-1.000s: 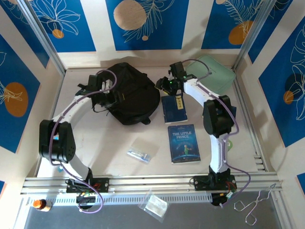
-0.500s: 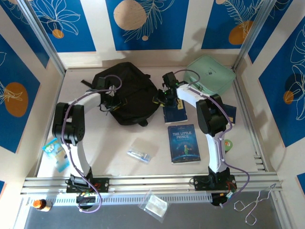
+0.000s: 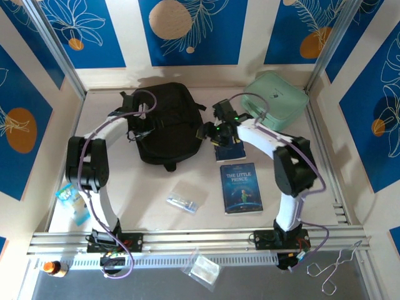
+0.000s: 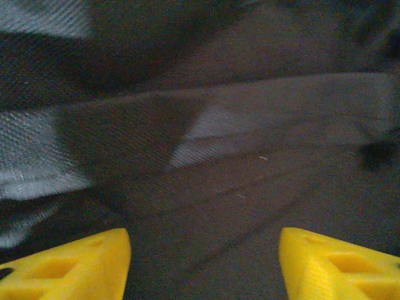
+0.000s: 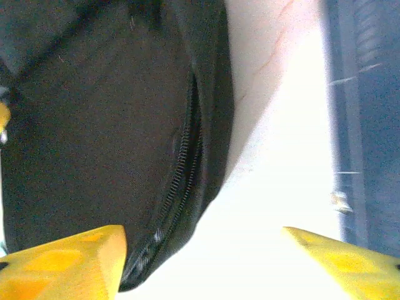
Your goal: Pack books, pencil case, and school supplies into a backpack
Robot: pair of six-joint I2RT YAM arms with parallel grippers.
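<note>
Left gripper, jaws apart and empty, over the black backpack at upper centre-left. Pencil case lies lower centre. Right gripper, also spread and empty, at the backpack's right edge. Right of centre, a book reads "THE LITTLE PRINCE".

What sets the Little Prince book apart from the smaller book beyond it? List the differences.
Size: the Little Prince book is clearly larger than the small book.
Cover: the Little Prince book lies fully uncovered, while the small book's far end is hidden under the right arm.
Place: the small book lies farther back than the Little Prince book.
Both are dark blue and lie flat on the table.
</note>
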